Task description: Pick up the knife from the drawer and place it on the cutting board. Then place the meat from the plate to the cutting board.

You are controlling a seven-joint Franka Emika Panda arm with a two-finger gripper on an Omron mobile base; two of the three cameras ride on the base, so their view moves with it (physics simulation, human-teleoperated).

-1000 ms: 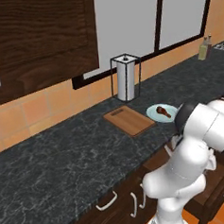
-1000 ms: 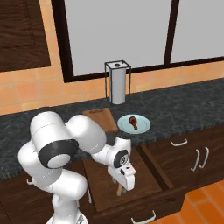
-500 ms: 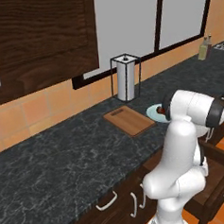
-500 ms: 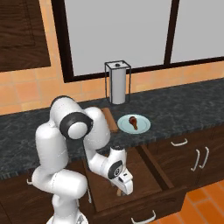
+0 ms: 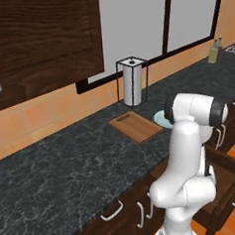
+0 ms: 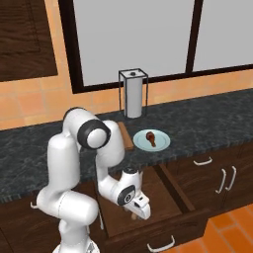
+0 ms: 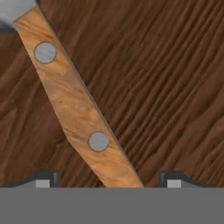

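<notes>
- The arm has folded lower over the last second, sinking the gripper [image 6: 138, 210] into the open drawer [image 6: 168, 185].
- Its fingers stand spread, straddling the knife [image 7: 74, 103] on the drawer floor; the grasp looks imminent.

The knife [image 7: 78, 109] lies flat on the wood-grain floor of the drawer [image 6: 168, 190], its tan wooden handle with two silver rivets running diagonally across the hand view, a sliver of grey blade at the upper left corner; the drawer stands pulled out below the surface; the cutting board [image 5: 136, 126], reddish-brown with a slot at its far end, lies flat on the surface; just beside it sits the pale plate [image 6: 161, 144], carrying the meat [image 6: 150, 137], a small reddish-brown lump.
</notes>
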